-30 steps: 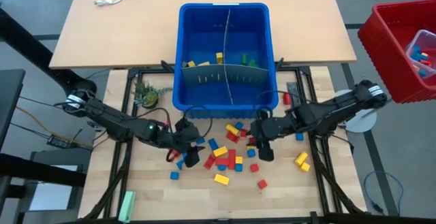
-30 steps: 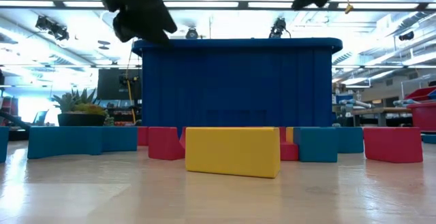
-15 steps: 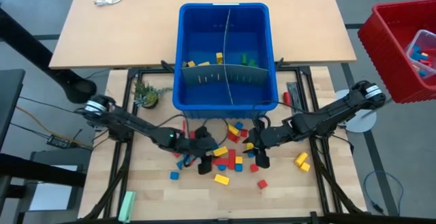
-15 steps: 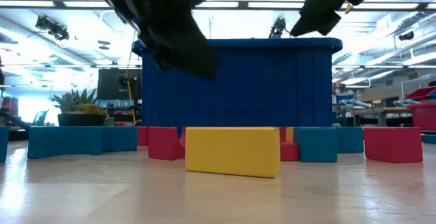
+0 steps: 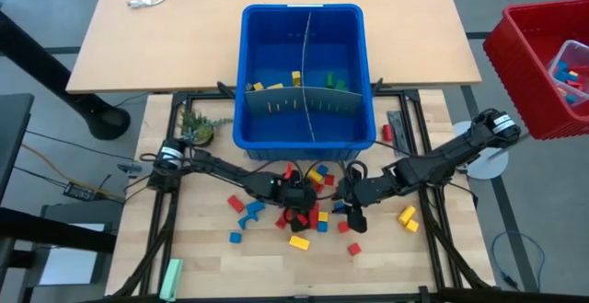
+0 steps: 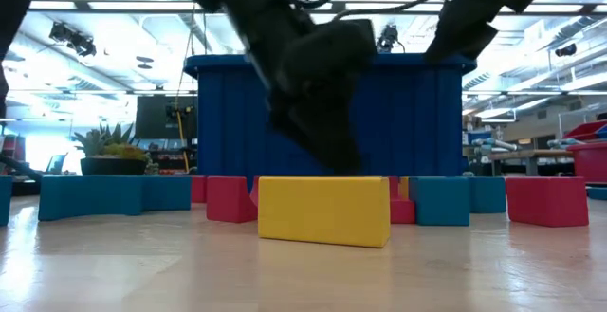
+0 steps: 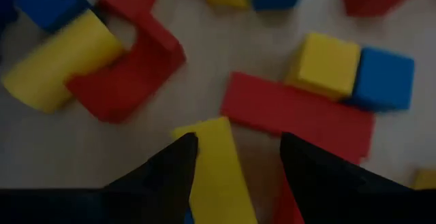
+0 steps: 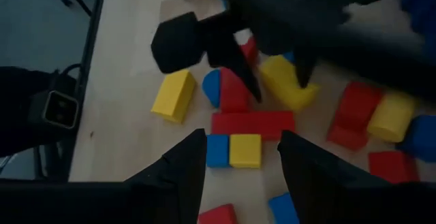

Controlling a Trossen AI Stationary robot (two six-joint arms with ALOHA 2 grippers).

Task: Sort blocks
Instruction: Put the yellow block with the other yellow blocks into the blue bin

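At the far left of the high view we see a small plant at the table's edge and a pale green bar near the lower left corner. The left arm runs rightward from there, and the left gripper sits low over the blocks in the middle of the frame. In the left wrist view its fingers stand spread, one on each side of a yellow block; we cannot tell whether they touch it yet, and the block lies on the wood beside a long red block. In the low view that gripper looks down just behind a big yellow block, though the picture is smeared there.

The blocks lie scattered on the wooden table, below the blue bin at the centre top; a few more sit inside the bin.

To the right, the right gripper hovers above the right side of the pile. Its fingers are apart with nothing between them, looking down on a blue and a yellow block. A red crate fills the upper right corner.
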